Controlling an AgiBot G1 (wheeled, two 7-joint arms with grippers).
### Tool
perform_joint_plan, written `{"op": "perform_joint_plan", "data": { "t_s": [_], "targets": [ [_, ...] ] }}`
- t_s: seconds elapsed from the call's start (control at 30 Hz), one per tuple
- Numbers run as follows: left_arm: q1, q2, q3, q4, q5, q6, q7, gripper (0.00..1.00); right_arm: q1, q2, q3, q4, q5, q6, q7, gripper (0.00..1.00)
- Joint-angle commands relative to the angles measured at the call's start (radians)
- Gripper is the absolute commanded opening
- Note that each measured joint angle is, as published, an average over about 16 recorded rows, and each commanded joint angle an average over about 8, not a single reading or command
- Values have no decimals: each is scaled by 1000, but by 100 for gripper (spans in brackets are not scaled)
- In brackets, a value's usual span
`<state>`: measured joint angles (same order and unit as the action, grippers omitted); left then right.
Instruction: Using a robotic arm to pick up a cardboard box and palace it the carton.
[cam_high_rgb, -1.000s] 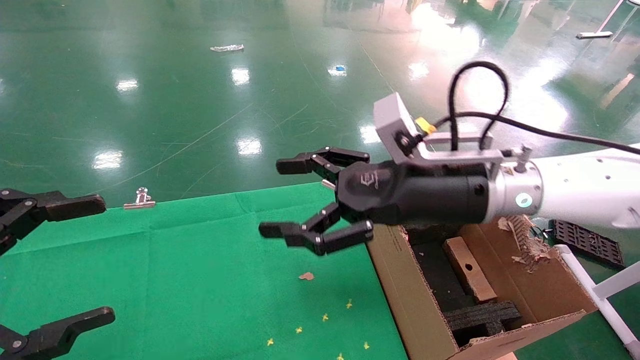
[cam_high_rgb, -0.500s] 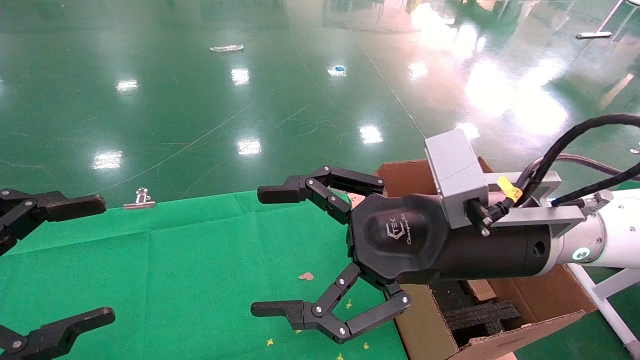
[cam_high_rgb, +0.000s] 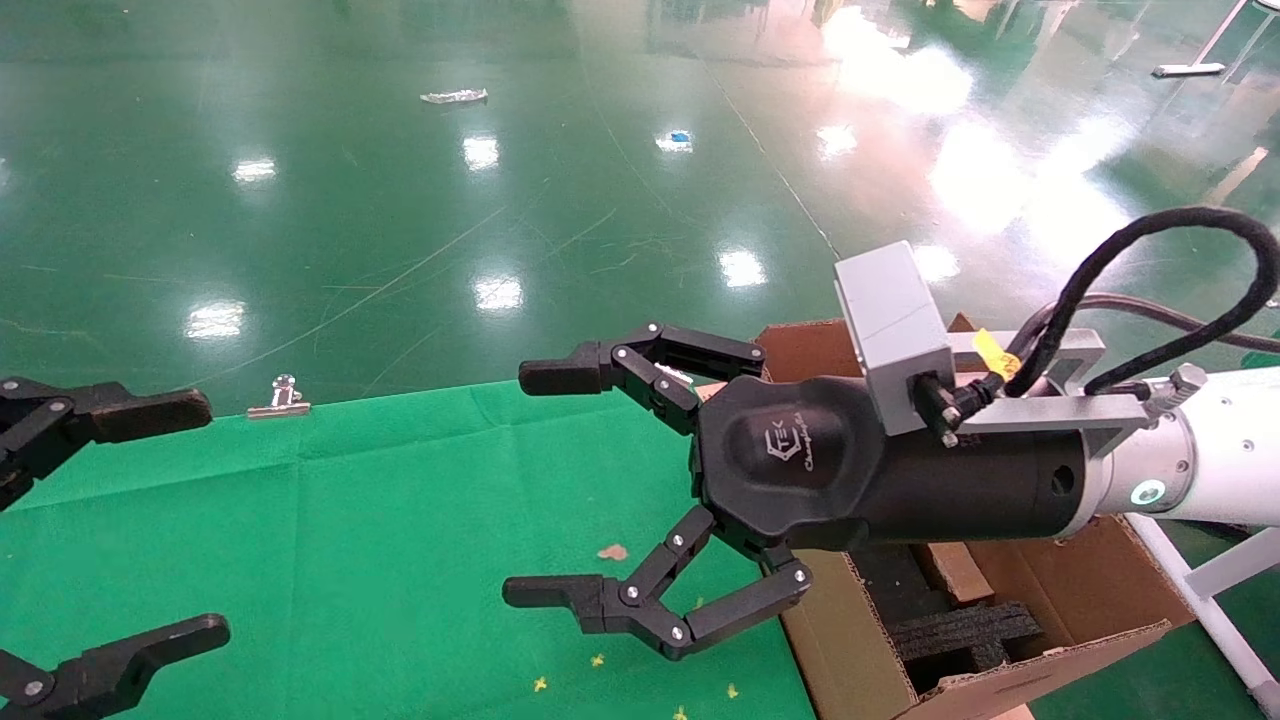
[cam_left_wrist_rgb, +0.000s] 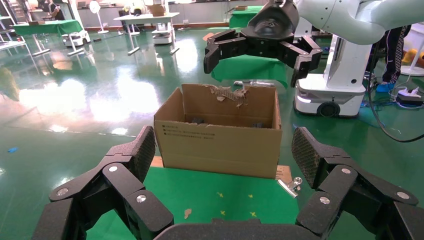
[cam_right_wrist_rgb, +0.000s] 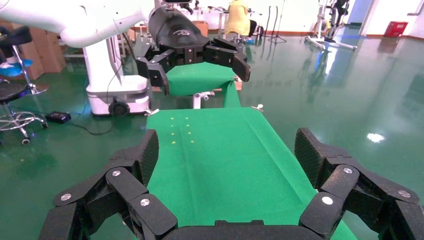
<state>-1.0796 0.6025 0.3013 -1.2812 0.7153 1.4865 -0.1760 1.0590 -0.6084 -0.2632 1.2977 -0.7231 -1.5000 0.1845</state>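
Observation:
The carton (cam_high_rgb: 850, 650) stands at the right end of the green table, flaps open, with black foam (cam_high_rgb: 965, 630) inside. The small cardboard box (cam_high_rgb: 955, 572) lies inside it, mostly hidden behind my right wrist. The white right arm hangs over the carton's far side. Its gripper (cam_high_rgb: 535, 485) is open wide and empty, pointing left over the cloth. My left gripper (cam_high_rgb: 195, 518) is open and empty at the table's left end. The left wrist view shows the carton (cam_left_wrist_rgb: 220, 145) beyond the left gripper (cam_left_wrist_rgb: 223, 155), and the right gripper (cam_left_wrist_rgb: 260, 47) above it. The right gripper (cam_right_wrist_rgb: 227, 150) faces bare cloth.
A metal clip (cam_high_rgb: 280, 398) holds the cloth at the table's far edge. A cardboard scrap (cam_high_rgb: 612, 551) and small yellow marks (cam_high_rgb: 597, 660) lie on the green cloth (cam_high_rgb: 380, 520). A white frame (cam_high_rgb: 1200, 590) stands right of the carton. Beyond the table is shiny green floor.
My right gripper came nearer and rose a little, and its jaws stayed open. Its wrist now covers most of the small box in the carton. The left gripper has not moved.

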Motion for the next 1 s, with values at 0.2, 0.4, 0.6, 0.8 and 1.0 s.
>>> {"op": "perform_joint_plan", "data": {
  "t_s": [0.2, 0.4, 0.6, 0.8, 1.0],
  "targets": [
    [0, 0, 0, 0, 0, 0, 0, 100, 8, -1, -8, -7, -4, 2, 2, 100],
    [0, 0, 0, 0, 0, 0, 0, 100, 11, -2, -12, -10, -6, 3, 2, 100],
    [0, 0, 0, 0, 0, 0, 0, 100, 13, -2, -14, -12, -7, 4, 3, 100],
    [0, 0, 0, 0, 0, 0, 0, 100, 15, -2, -16, -13, -7, 4, 3, 100],
    [0, 0, 0, 0, 0, 0, 0, 100, 15, -3, -17, -14, -7, 5, 3, 100]
  ]
}}
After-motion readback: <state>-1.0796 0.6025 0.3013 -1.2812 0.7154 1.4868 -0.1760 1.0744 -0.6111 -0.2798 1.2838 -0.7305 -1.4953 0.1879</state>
